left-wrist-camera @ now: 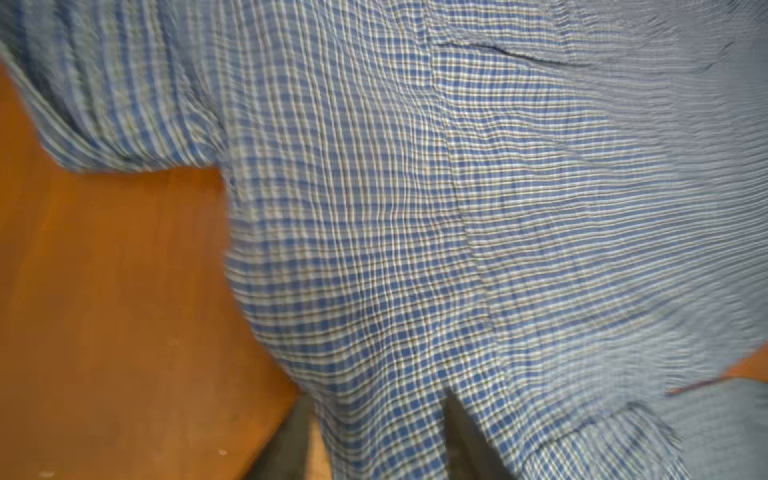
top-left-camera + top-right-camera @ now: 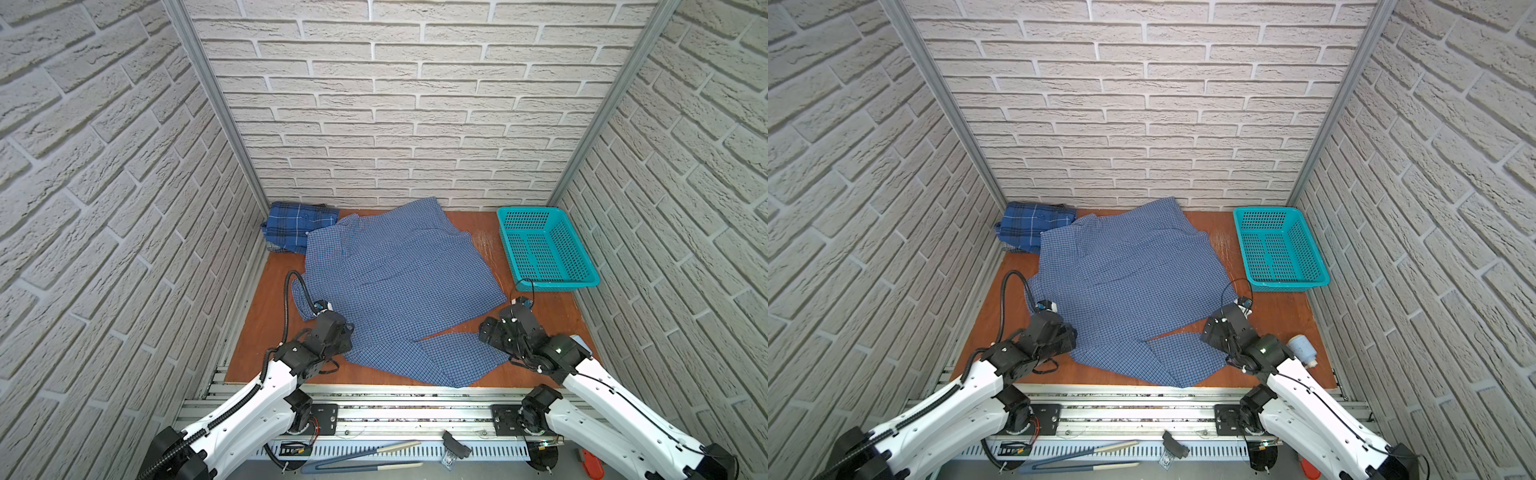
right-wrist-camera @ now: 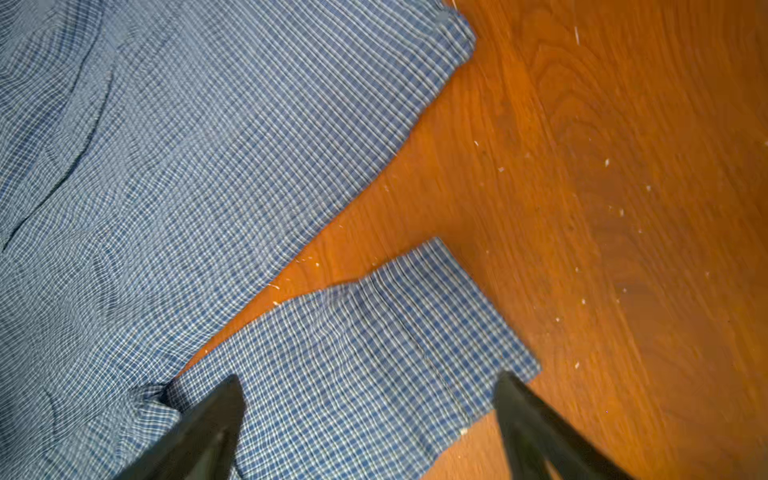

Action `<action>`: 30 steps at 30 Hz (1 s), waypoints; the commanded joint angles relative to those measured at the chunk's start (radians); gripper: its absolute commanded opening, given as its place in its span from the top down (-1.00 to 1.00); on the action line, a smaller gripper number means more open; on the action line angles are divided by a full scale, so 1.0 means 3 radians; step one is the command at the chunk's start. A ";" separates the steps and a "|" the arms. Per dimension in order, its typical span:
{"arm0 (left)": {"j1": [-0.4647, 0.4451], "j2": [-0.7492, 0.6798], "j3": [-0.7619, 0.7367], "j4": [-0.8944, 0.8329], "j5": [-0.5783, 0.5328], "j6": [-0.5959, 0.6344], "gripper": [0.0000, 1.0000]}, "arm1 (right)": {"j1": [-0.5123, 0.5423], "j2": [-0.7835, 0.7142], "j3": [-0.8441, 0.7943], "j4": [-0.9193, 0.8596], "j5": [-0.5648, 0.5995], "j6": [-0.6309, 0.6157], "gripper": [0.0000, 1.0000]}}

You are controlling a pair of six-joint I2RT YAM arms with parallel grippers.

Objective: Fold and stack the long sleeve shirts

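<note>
**One shirt folded, one to go**

In both top views the plaid shirt (image 2: 299, 226) sits folded at the table's (image 2: 557, 311) far left corner; the fine-check shirt (image 2: 399, 282) sprawls unfolded mid-table. Left wrist view: left gripper (image 1: 376, 397) parted, gripping nothing. Right wrist view: right gripper (image 3: 370, 376) gapes, empty, over a sleeve cuff (image 3: 374, 332).

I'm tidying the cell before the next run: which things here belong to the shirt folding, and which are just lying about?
Belong to the job:
- light blue small-check shirt, spread on the table
- royal-blue plaid shirt, folded in the far corner

Lying about:
- teal basket
- white bottle
- tongs-like tool on the front rail
</note>
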 commanded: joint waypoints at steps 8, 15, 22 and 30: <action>0.0625 0.0221 0.0393 0.0039 -0.0237 0.0142 -0.63 | -0.0826 0.1458 0.0418 0.1018 0.0019 -0.0938 -0.82; 0.0578 0.0312 -0.0033 0.0709 0.0151 0.0118 -0.55 | -0.1154 0.1894 0.0352 0.1382 0.0075 -0.1063 -0.64; 0.0033 0.0487 -0.0183 0.0962 -0.0001 -0.0130 -0.48 | -0.1314 0.2097 0.0205 0.2066 -0.0380 -0.1035 -0.32; -0.0053 0.0627 -0.0196 0.0862 0.0149 -0.0182 -0.11 | -0.1329 0.2472 0.0268 0.2060 -0.0365 -0.0821 -0.32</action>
